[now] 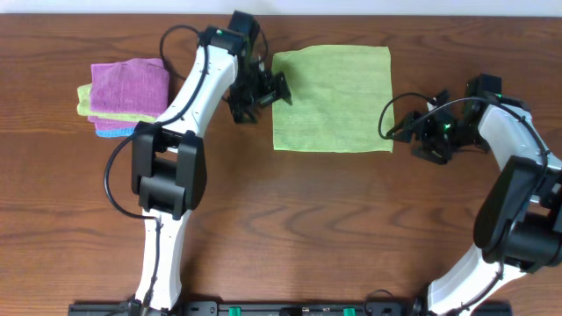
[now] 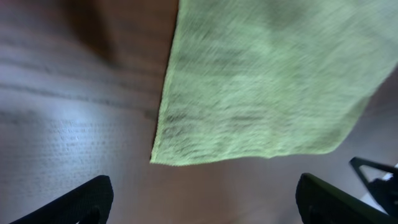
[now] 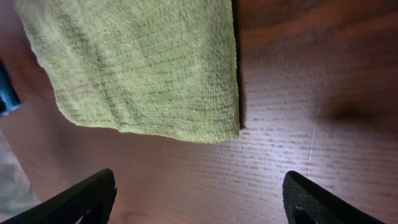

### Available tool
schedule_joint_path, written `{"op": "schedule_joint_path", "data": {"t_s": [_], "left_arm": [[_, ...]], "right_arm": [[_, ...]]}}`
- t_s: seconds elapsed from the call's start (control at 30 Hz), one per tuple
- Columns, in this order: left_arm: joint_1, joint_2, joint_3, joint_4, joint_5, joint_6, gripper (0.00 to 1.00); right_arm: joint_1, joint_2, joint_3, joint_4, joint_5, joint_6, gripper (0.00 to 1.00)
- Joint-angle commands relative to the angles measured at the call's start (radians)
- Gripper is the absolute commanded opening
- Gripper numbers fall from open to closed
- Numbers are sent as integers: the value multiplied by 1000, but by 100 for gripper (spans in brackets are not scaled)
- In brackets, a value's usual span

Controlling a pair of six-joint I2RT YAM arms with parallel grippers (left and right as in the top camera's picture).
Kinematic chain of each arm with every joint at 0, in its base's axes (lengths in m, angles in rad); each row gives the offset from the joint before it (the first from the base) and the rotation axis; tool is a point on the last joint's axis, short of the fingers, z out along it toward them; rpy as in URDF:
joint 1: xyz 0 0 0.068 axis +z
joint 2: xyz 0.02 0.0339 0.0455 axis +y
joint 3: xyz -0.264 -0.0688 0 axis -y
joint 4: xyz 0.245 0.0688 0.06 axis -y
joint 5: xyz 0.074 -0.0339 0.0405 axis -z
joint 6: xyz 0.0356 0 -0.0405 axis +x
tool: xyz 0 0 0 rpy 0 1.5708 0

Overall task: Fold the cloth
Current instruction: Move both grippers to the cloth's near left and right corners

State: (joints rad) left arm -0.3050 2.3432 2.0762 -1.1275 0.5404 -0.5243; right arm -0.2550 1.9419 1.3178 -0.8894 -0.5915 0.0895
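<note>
A light green cloth (image 1: 332, 98) lies flat and spread out on the wooden table at the far middle. My left gripper (image 1: 262, 95) is open and empty just beyond the cloth's left edge. In the left wrist view the cloth (image 2: 267, 81) fills the upper right and my fingers (image 2: 202, 202) stand wide apart over bare wood. My right gripper (image 1: 420, 133) is open and empty just off the cloth's near right corner. In the right wrist view the cloth's corner (image 3: 137, 62) lies ahead of the open fingers (image 3: 199, 202).
A stack of folded cloths (image 1: 126, 95), pink on top with yellow-green and blue below, sits at the far left of the wooden table (image 1: 334, 228). Cables loop near both wrists.
</note>
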Motion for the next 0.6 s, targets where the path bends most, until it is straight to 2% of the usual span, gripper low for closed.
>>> {"op": "schedule_joint_path", "data": {"t_s": [0.0,0.2,0.57], "left_arm": [[2,2,-53,0,49,-14,95],[0,2,-142,109,138,-71,95],[-26,2,-268,215,161,-129,95]], "right_arm": [[8,-6,-5,16,-26,-19,86],[8,-5,-5,37,-26,-19,86],[8,10,-5,71,-14,-8,84]]}}
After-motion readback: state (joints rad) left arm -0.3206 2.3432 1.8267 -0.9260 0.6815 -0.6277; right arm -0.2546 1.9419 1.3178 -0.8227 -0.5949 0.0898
